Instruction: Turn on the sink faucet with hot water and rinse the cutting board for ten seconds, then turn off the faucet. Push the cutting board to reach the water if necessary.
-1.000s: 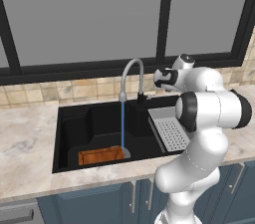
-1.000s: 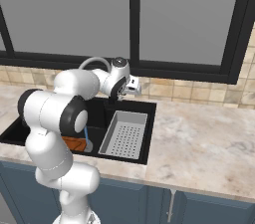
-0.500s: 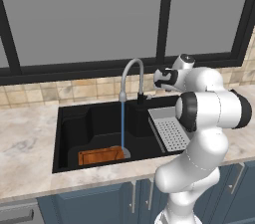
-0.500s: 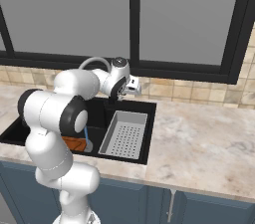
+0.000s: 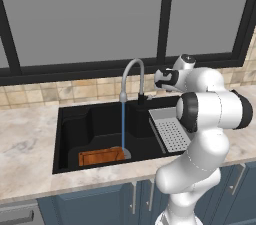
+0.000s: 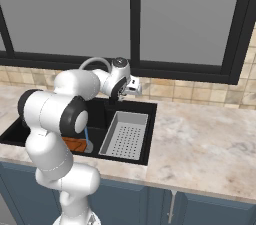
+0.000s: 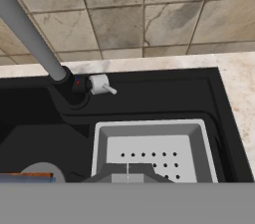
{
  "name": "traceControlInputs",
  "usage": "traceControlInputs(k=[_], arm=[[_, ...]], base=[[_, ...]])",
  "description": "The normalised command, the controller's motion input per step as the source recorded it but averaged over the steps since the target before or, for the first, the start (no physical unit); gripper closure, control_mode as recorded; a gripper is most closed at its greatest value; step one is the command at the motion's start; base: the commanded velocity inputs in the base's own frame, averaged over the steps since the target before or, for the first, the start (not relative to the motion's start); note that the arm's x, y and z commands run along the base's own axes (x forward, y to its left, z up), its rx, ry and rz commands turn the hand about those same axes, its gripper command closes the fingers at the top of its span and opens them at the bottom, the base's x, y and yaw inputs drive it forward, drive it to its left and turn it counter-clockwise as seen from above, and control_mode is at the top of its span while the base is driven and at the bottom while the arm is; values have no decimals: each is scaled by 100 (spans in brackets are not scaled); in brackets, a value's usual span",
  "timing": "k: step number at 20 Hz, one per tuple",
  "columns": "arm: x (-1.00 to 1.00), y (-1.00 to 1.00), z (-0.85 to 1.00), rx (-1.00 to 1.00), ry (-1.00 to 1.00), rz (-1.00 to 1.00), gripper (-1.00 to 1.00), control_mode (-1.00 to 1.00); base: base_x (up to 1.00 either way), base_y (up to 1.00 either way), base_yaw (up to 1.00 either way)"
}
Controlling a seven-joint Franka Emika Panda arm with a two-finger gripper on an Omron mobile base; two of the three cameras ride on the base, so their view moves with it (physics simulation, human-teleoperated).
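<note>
No movement; shut pincer (image 7: 127, 172) just above faucet handle (image 7: 102, 85).

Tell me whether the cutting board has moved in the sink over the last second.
No. The cutting board lies at the same spot by the sink's front wall, its right end under the water, as before.

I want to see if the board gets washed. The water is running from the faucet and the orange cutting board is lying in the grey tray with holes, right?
Not quite. The water is running from the faucet, but the cutting board lies on the sink floor, not in the grey tray. The left base view shows it.
</note>
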Motion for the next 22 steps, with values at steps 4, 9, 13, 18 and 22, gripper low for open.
traceControlInputs(k=[4, 9, 13, 18, 22], arm=[[0, 0, 0, 0, 0, 0, 100, -100], [0, 0, 0, 0, 0, 0, 100, -100], [0, 0, 0, 0, 0, 0, 100, -100], [0, 0, 0, 0, 0, 0, 100, -100], [29, -9, 0, 0, 0, 0, 100, -100]], base=[[0, 0, 0], [0, 0, 0], [0, 0, 0], [0, 0, 0], [0, 0, 0]])
